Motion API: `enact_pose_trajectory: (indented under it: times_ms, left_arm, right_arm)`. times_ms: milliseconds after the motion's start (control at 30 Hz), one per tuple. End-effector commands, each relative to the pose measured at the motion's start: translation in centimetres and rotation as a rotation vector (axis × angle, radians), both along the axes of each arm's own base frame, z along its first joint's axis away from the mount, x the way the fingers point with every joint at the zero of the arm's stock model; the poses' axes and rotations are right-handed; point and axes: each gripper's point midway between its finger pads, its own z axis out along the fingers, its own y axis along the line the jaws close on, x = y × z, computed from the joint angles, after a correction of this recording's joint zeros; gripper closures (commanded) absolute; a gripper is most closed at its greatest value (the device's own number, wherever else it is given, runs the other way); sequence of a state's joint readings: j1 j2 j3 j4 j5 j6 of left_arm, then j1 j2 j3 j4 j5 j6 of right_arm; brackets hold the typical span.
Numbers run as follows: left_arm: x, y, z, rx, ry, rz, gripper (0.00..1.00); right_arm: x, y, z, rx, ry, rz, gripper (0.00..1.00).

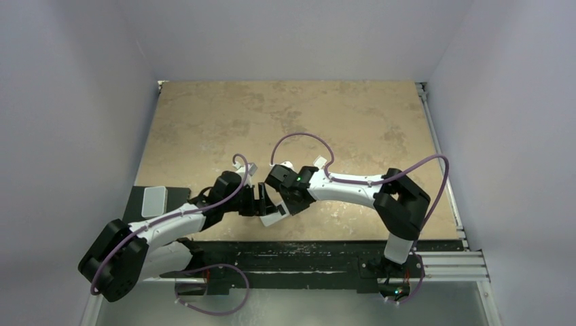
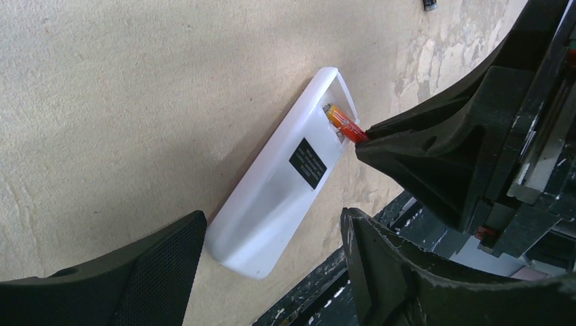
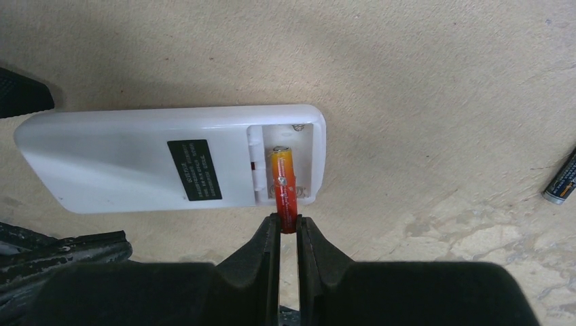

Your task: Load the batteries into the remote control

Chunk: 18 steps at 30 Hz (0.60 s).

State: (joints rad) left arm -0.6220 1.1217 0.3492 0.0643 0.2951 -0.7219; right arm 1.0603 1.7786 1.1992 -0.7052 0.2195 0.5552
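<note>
The white remote control lies back-up on the tan table with its battery compartment open; it also shows in the left wrist view and the top view. My right gripper is shut on the near end of the reddish-orange battery, whose far end sits in the compartment. The same battery shows in the left wrist view. My left gripper is open, its fingers straddling the remote's other end without touching it. The dark battery lies loose on the table to the right.
A light-grey rounded plate lies on a black mat at the left. A black strip runs along the table's near edge. Both arms meet near the middle front of the table.
</note>
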Motion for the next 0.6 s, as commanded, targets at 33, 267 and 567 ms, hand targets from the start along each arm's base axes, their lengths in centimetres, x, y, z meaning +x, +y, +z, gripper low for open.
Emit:
enact_pose_trajectory:
  times_ms: [33, 267, 567]
  left_arm:
    - [0.4, -0.6, 1.4, -0.036, -0.031, -0.011, 0.27]
    - [0.6, -0.6, 1.3, -0.029, -0.03, -0.009, 0.27]
    - [0.7, -0.6, 1.0, -0.018, -0.022, -0.006, 0.27]
  right_arm:
    - [0.7, 0.2, 0.9, -0.007, -0.034, 0.003, 0.88]
    - [0.9, -0.4, 1.1, -0.015, -0.046, -0.009, 0.89]
    - [1.0, -0.7, 1.5, -0.012, -0.057, -0.018, 0.89]
